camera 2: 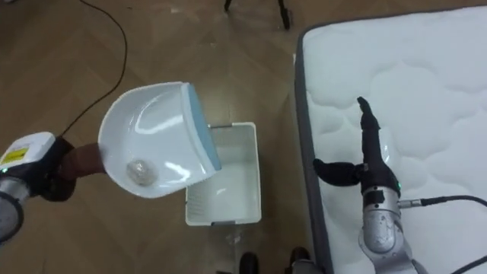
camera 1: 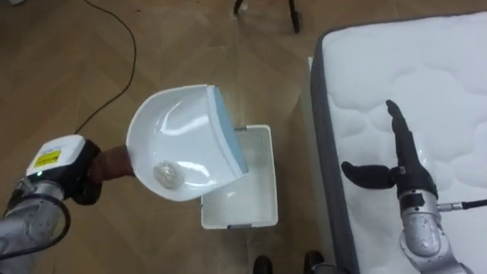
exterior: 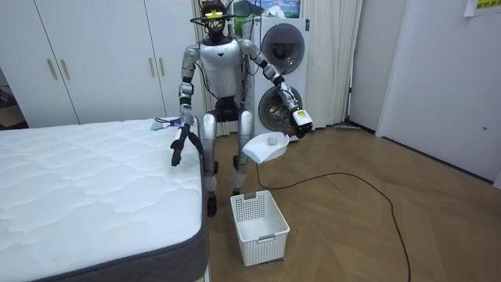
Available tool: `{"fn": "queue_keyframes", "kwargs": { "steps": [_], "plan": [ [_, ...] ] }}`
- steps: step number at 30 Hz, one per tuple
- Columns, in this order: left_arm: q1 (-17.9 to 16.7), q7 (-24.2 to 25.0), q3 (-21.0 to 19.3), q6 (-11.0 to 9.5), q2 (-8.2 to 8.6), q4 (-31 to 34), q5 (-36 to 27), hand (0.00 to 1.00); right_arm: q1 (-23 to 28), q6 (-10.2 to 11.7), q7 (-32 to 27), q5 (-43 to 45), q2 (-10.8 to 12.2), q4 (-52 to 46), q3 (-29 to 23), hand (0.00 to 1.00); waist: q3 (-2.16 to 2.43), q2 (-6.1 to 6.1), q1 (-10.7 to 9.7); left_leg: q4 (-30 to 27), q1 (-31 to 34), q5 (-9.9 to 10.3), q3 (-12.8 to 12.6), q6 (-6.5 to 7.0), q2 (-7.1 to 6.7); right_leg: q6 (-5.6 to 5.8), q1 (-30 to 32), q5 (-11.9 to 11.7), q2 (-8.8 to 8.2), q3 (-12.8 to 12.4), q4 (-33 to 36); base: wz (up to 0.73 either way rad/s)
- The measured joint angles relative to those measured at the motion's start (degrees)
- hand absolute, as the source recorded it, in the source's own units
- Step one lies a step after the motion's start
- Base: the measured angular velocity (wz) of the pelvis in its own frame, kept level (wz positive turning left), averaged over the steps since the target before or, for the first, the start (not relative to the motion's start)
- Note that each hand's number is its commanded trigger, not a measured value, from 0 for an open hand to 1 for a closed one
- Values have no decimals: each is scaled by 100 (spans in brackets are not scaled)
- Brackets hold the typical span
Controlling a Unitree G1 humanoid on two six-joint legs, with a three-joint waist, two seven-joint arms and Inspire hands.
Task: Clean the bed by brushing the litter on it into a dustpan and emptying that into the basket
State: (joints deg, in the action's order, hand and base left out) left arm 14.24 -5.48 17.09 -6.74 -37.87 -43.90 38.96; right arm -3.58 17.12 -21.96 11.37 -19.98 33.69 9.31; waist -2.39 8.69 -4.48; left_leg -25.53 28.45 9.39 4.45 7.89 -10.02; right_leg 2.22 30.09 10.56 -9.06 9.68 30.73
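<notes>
So the left hand (camera 1: 79, 180) grips a white, blue-lipped dustpan (camera 1: 176, 122) by its brown handle, crumpled wad (camera 1: 167, 175) inside, over the white basket (camera 1: 237, 216). The right hand (camera 1: 405, 169) hovers straight-fingered above the mattress (camera 1: 430, 61).

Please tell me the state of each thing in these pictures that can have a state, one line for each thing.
dustpan: held by its handle in the left hand, above the basket.
crumpled ball: lying inside the dustpan.
mattress: bare, no sheet on it.
basket: upright beside the mattress, looks empty.
right hand: open, fingers straight, over the mattress.
wardrobe doors: shut.
</notes>
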Motion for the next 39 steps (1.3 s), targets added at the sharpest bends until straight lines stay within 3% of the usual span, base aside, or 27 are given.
{"fn": "queue_keyframes", "kwargs": {
  "steps": [3, 10, 15, 19, 22, 32, 39],
  "plan": [
    [192, 249, 362, 153, -16, -6, -1, 100, -7, -90, 104, 21, -30, -21, 296, 0, -10, 101, -91, 16, 0, 9, -157, 13, -36, -5, 104, 106, -95, -20, 192, -8],
    [627, 661, 579, 343, -85, -23, -5, 100, 26, -286, 215, -38, -81, -43, 539, 0, -32, 185, -214, -50, 214, 16, -261, 44, -75, -69, 416, 269, -177, -77, 535, 1],
    [698, 1097, 855, 420, -367, -378, -100, 100, 65, -302, 194, -146, -220, -252, 761, 0, -50, 232, -364, -47, 273, 12, -313, 37, -72, -82, 529, 303, -104, -199, 608, -3],
    [786, 1335, 852, 519, -442, -929, -114, 100, 62, -348, 194, -101, -230, -354, 745, 0, -48, 226, -350, -46, 342, 12, -375, 37, -76, -81, 689, 303, -89, -348, 712, -6],
    [790, 1583, 853, 813, -444, -1217, -126, 100, 62, -425, 201, -136, -233, -381, 748, 0, -49, 225, -353, -92, 383, 13, -386, 38, -75, -66, 715, 335, -94, -355, 727, 5],
    [1068, 2100, 853, 1061, -505, -2049, -737, 100, 101, -679, 198, -200, -226, -575, 751, 0, -45, 221, -317, -146, 402, 17, -392, 40, -76, -66, 692, 337, -109, -297, 753, 2],
    [1076, 2254, 837, 1272, -770, -2261, -720, 100, 160, -728, 172, -202, -232, -601, 745, 0, -43, 222, -275, -200, 400, 19, -391, 37, -80, -66, 694, 337, -104, -317, 804, 0]
  ]
}}
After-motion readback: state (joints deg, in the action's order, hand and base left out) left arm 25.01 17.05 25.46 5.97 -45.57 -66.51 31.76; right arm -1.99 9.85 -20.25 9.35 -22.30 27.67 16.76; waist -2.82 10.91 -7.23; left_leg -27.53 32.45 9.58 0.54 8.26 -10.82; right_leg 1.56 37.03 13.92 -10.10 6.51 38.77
